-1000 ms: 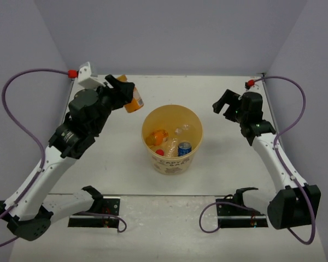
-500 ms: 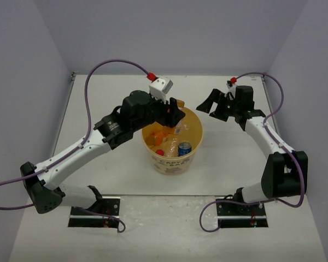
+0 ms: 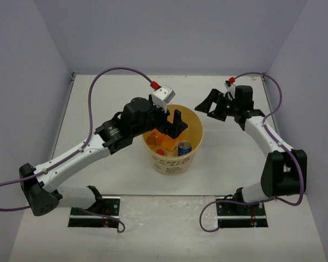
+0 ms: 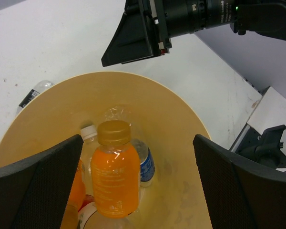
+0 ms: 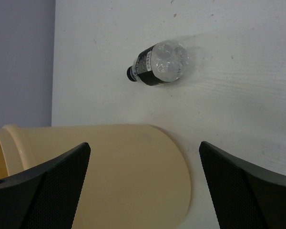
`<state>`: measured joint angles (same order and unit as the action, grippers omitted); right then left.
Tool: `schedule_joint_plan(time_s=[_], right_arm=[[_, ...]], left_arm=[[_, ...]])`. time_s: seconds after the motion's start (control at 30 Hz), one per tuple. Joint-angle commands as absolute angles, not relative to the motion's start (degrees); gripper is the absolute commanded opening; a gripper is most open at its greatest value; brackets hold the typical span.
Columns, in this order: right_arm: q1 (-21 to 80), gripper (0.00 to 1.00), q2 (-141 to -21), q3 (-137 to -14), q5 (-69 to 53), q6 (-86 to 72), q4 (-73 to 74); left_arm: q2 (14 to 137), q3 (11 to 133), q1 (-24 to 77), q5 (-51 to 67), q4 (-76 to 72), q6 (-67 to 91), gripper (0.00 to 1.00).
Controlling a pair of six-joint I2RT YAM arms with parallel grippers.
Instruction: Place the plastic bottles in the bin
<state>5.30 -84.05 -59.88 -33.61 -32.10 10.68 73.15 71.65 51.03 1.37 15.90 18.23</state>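
1. Tabletop point(image 3: 109, 98): white. It carries the bin and one stray bottle.
2. Bin point(image 3: 172, 164): yellow-orange bucket w/ dark lettering on its cream side, upright mid-tabletop btwn the two arms.
3. Left pincer point(image 3: 174, 124): over the bin's mouth, jaws spread wide, gripping nothing.
4. Right pincer point(image 3: 209, 106): just beside the bin's far-right rim, jaws likewise wide apart, empty.
5. Orange bottle point(image 4: 115, 176): inside the bin, cap up in the left wrist view, btwn the L fingers but touching neither (can't tell if it's resting or mid-air).
6. Second orange bottle point(image 4: 77, 188) and blue-label bottle point(image 4: 147, 164): also in the bin, either side of the first.
7. Clear bottle w/ dark label point(image 5: 159, 64): on its side on the tabletop, outside the bin, near its wall.
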Motion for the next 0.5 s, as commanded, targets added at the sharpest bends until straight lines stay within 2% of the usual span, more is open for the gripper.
schedule_joint_plan(time_s=[0.0,0.2,0.47], right_arm=[[5.1,0.99,-83.2,-60.4,-34.2,-31.5,9.2],[5.1,0.99,-83.0,-60.2,-34.2,-31.6,9.5],[5.2,0.99,-82.7,-60.1,-33.9,-31.3,9.6]], left_arm=[[69.9,72.7,51.3,0.1,12.9,15.9,1.0],[70.0,74.2,51.2,-2.9,12.9,15.5,1.0],[69.9,77.0,51.2,-18.7,14.0,16.9,1.0]])
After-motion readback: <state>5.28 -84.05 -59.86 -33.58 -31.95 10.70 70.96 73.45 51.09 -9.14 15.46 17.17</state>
